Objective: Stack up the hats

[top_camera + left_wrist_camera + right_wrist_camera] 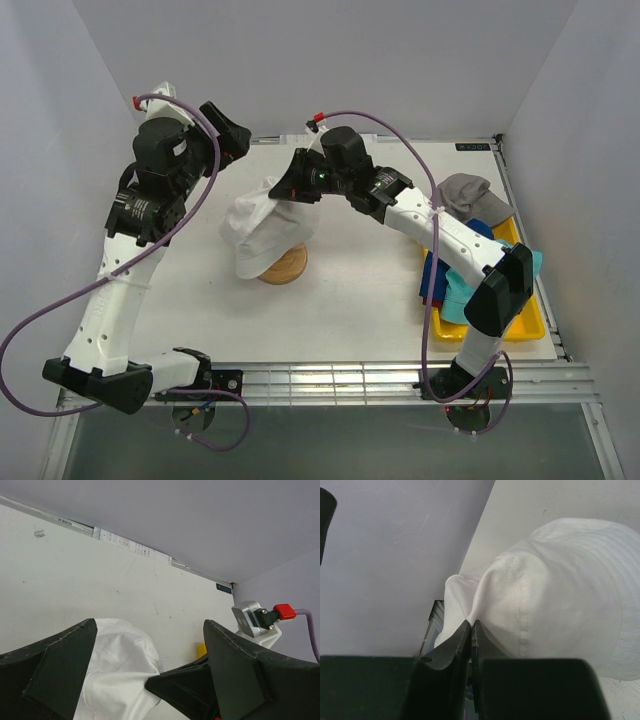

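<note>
the right gripper (287, 190) is pinching the far brim of the white hat (262, 235), which is draping over the wooden stand (285, 268) at mid-bench (360, 290). the left gripper (238, 135), spread apart, is hovering just beyond it, while the other hats (455, 285) are lying well to the right, nearer the right arm.

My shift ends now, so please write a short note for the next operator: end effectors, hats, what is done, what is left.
Right end effector: shut on a fold of the white hat.
Left end effector: open, empty, beyond that hat.
It lies over the wooden stand; grey hat, teal hat, navy hat lie in the yellow tray.
Done: one hat on the stand. Left: release, stack the rest.
</note>
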`<action>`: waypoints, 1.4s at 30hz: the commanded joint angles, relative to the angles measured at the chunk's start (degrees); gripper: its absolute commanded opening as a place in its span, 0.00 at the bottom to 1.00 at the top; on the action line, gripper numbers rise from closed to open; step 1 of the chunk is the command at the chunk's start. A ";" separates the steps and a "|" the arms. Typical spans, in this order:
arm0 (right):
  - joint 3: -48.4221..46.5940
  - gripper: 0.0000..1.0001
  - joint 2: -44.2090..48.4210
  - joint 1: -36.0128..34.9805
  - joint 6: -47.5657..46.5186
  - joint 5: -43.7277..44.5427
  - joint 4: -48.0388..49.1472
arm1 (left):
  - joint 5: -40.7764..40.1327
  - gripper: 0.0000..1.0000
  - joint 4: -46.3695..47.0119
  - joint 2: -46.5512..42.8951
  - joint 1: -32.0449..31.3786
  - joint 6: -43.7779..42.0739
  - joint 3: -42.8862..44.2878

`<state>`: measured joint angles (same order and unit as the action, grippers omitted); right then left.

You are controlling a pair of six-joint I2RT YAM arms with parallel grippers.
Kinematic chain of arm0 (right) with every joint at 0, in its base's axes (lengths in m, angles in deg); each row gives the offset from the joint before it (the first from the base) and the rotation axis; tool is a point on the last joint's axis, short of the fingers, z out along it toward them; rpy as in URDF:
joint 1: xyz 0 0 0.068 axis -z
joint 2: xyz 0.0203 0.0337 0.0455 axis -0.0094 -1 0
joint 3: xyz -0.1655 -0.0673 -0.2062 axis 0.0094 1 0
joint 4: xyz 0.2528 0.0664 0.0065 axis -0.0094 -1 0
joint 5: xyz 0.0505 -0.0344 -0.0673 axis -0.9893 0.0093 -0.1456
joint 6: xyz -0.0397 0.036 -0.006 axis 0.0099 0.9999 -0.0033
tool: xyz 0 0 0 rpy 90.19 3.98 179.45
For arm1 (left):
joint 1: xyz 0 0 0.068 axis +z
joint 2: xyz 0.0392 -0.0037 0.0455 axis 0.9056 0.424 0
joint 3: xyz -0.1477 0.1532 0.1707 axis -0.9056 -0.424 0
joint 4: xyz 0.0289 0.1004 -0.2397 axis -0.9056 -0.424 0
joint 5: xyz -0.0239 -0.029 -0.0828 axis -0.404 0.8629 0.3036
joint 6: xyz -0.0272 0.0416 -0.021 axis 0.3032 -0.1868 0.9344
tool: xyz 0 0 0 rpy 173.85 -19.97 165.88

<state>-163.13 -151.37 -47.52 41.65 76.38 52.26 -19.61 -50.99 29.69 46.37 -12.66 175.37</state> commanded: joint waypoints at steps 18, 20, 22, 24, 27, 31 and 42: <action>-4.84 0.31 -3.00 0.14 -4.73 2.09 -1.64 | -1.33 0.98 1.66 -0.72 0.00 0.57 -12.50; -4.76 0.32 -3.35 0.22 -4.73 2.01 -1.64 | -1.24 0.98 1.66 -0.63 0.09 0.57 -13.46; -4.32 0.33 -3.35 0.22 -4.73 1.92 -1.73 | -1.07 0.98 1.75 -0.54 0.09 0.57 -14.17; -3.97 0.37 -3.35 0.40 -4.91 2.35 -1.81 | -0.98 0.98 1.84 -0.72 0.09 0.57 -14.52; -3.26 0.42 -3.00 0.92 -5.52 3.85 -3.22 | -0.54 0.97 1.66 -0.28 0.09 -0.13 -14.52; -1.60 0.46 -2.12 2.42 -7.45 5.87 -4.98 | -0.45 0.96 1.13 0.07 0.09 -0.66 -14.43; 1.22 0.53 -2.82 3.65 -12.73 4.38 -6.03 | 2.36 0.94 0.34 1.57 0.09 -1.19 -16.37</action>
<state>-161.82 -154.21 -43.58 31.64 81.80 45.40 -18.64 -50.12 31.00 46.37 -13.03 159.76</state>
